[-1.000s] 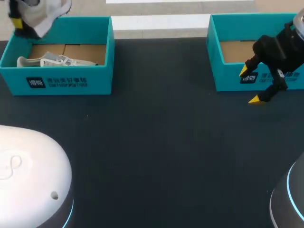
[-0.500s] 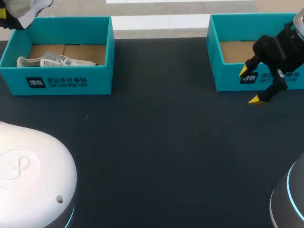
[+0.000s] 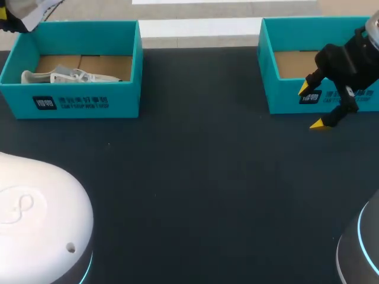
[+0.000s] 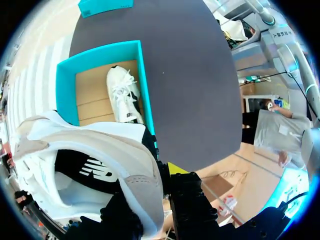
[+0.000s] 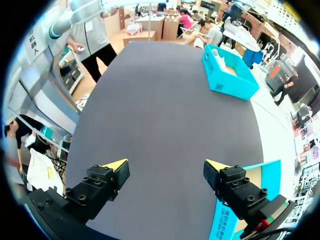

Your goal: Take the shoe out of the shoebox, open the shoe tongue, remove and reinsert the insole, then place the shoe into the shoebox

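**Head view:** The left fingers (image 3: 3, 14) grip a pale shoe (image 3: 28, 7) at the far left corner, raised beyond the left shoebox (image 3: 118, 100). A white second shoe (image 3: 65, 76) lies inside that box. The right fingers (image 3: 318, 123) stand wide apart, holding nothing, in front of the right shoebox (image 3: 284, 97), above the dark tabletop (image 3: 195, 177).

**Left wrist view:** The fingers (image 4: 176, 168) are clamped on the shoe (image 4: 100, 145) at its collar. The left shoebox (image 4: 64, 85), with the second shoe (image 4: 122, 95) inside, lies ahead.

**Right wrist view:** The fingers (image 5: 114, 166) are spread wide over the tabletop (image 5: 160, 110). The left shoebox (image 5: 227, 75) sits far across, and the right shoebox (image 5: 273, 177) is just beside one finger.
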